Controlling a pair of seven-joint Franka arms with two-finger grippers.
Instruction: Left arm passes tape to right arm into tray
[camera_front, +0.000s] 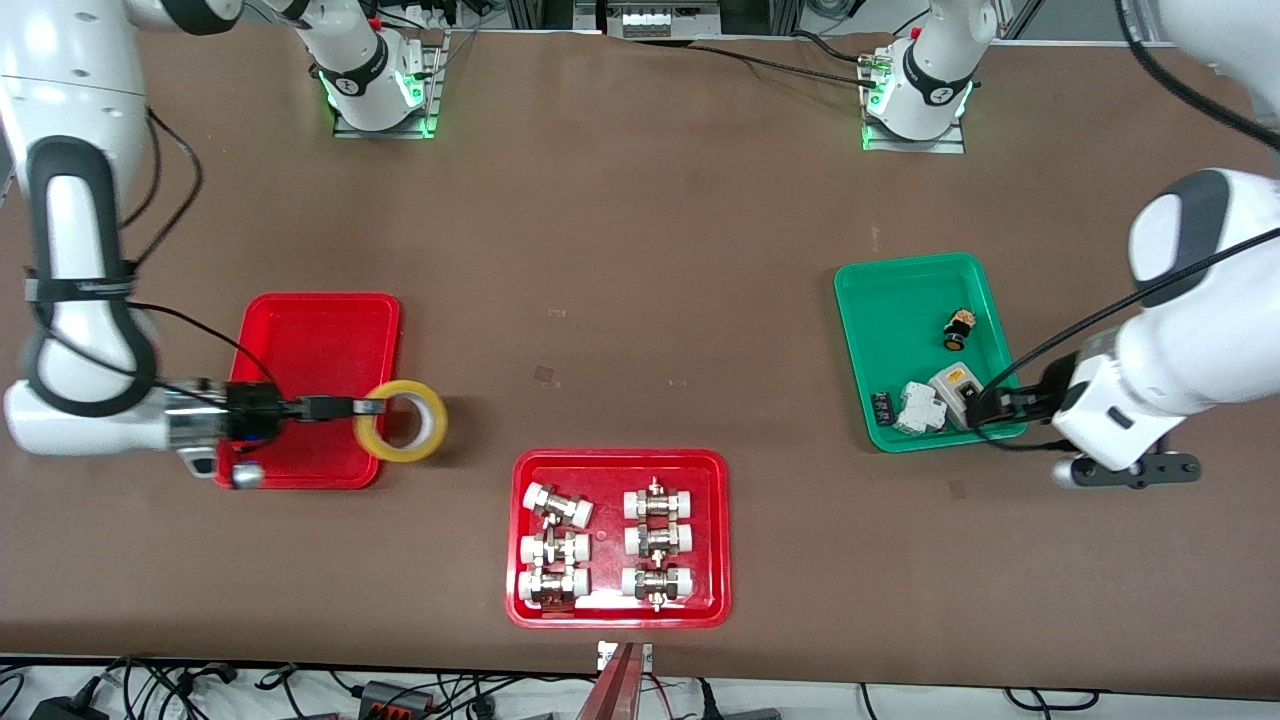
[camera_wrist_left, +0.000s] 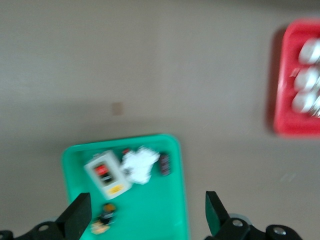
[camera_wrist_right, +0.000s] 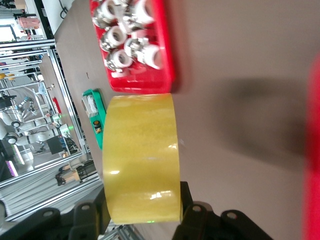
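Note:
The yellowish tape roll (camera_front: 402, 421) hangs in my right gripper (camera_front: 368, 408), whose black fingers are shut on the roll's wall. It is held just past the edge of the plain red tray (camera_front: 320, 340), over the bare table toward the middle. In the right wrist view the tape (camera_wrist_right: 141, 157) fills the space between the fingers. My left gripper (camera_front: 985, 408) is open and empty over the green tray's corner nearest the front camera; its wrist view shows the spread black fingertips (camera_wrist_left: 78, 216) above the green tray (camera_wrist_left: 150, 210).
A wider red tray (camera_front: 620, 470) holds several metal-and-white pipe fittings (camera_front: 558, 508) near the front camera. The green tray (camera_front: 900, 300) holds a grey switch box (camera_front: 957, 390), a white part (camera_front: 915, 408) and a small black-and-yellow item (camera_front: 958, 329).

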